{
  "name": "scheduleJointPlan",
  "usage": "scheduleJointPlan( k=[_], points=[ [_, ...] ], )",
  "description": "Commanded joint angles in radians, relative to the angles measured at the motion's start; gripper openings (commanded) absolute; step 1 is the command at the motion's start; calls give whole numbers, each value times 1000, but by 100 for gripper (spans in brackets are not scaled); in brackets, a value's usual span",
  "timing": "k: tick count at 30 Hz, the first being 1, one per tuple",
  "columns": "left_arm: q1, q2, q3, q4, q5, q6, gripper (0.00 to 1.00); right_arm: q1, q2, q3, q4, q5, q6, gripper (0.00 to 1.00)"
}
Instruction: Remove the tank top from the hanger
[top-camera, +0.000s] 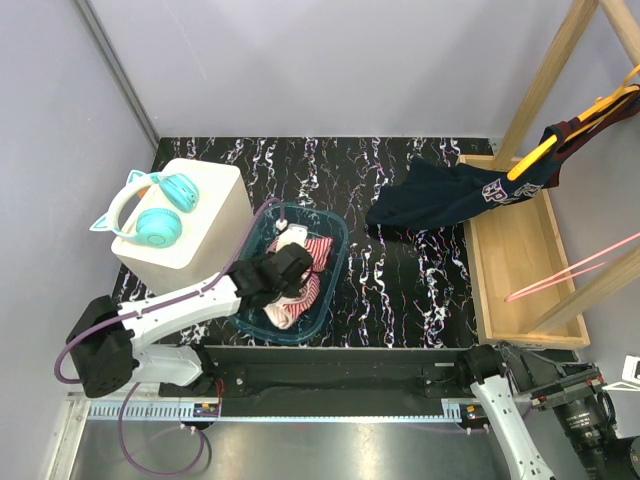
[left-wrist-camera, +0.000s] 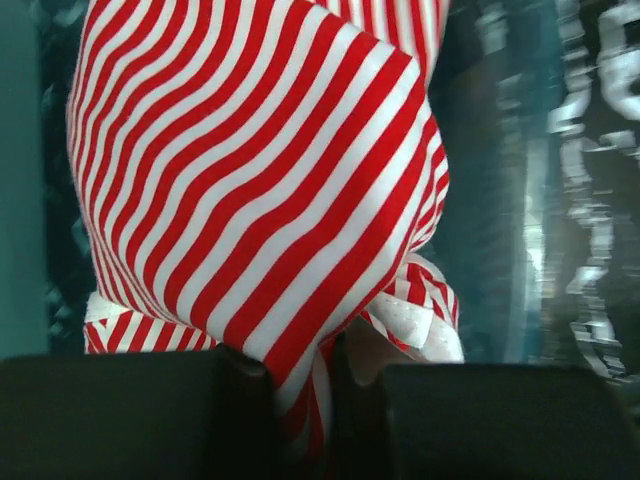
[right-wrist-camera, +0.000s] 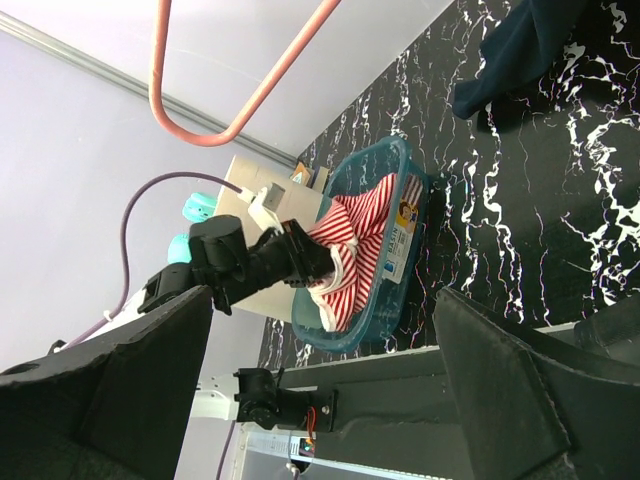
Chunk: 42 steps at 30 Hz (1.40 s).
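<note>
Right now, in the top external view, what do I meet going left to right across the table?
headphones → teal bin holding the striped garment → tank top → wooden tray

Right arm (top-camera: 505, 425) is cut off by the near edge of the top view. Yellow hanger (top-camera: 531, 160) runs off the right edge. Striped cloth (left-wrist-camera: 260, 180): near end hidden between the blurry left gripper (left-wrist-camera: 320, 365) fingers.

White letters (top-camera: 497, 188) on the tank top (top-camera: 440, 205), far right of the left gripper (top-camera: 298, 262), read partly "PR"; the sticker (right-wrist-camera: 404, 222) on the bin (right-wrist-camera: 372, 160) around that gripper is illegible.
</note>
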Motion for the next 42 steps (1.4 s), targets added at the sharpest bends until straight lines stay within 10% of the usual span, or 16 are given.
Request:
scheduleJointPlan(
  k=[1,3,6,13,22,34,42],
  points=[
    [12,-27,26,-32,-168,-56,49,4,30,11,-93,-19,-1,100],
    [9,-61,59,-50,-146,-44,79,4,31,12,-93,-19,-4,100],
    [9,-133,108,-50,-25,-2,99,5,33,11,-88,-19,-7,99],
    [11,-236,145,223,600,85,99,5,30,11,-82,-19,-8,100],
    [8,-87,306,723,961,-31,99,4,24,22,-84,-19,-5,100],
    [-147,485,1048,810,779,239,99,4,19,65,-96,-20,30,100],
    [-241,768,1228,989,534,481,99,2,16,80,-107,-16,41,100]
  ],
)
